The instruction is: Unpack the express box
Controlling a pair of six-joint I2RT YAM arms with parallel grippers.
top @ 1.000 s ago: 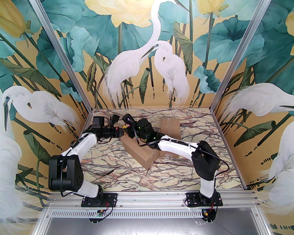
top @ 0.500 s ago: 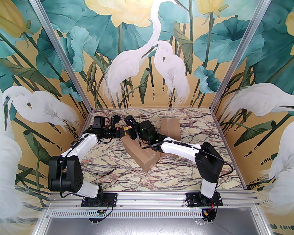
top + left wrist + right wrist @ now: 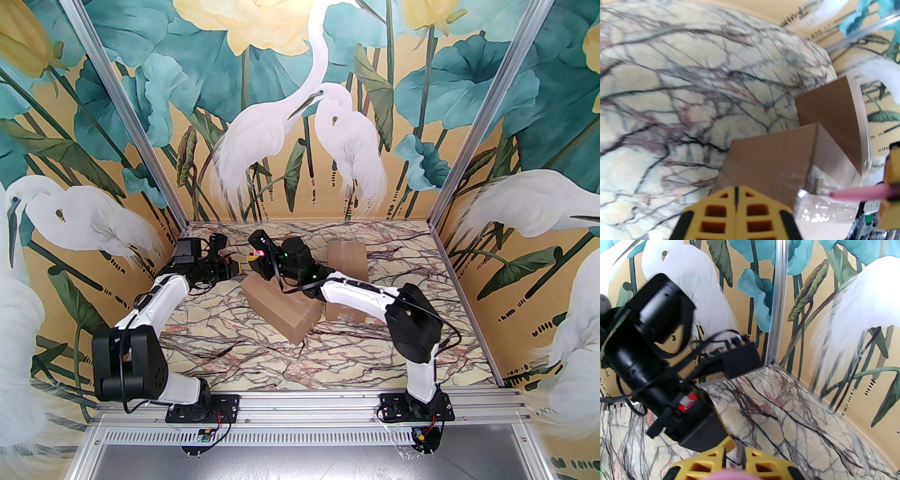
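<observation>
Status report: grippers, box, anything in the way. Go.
Left gripper shut, empty, at the box corner. Right gripper shut on pink stick by the taped end. Box closed. Second box close behind.

Top external camera: high behind the arm bases [image 3: 201, 408], angled down and forward over the worktop [image 3: 243, 347] to the back wall. Left wrist camera: close behind the left gripper [image 3: 736, 189], aimed low at the near box [image 3: 768, 159] and far box [image 3: 829, 112], both shared with the top view; its right edge catches the pink stick [image 3: 857, 193] clamped in the right gripper [image 3: 889, 192]. Right wrist camera: faces the left arm's wrist [image 3: 646, 352] and the far left corner.
</observation>
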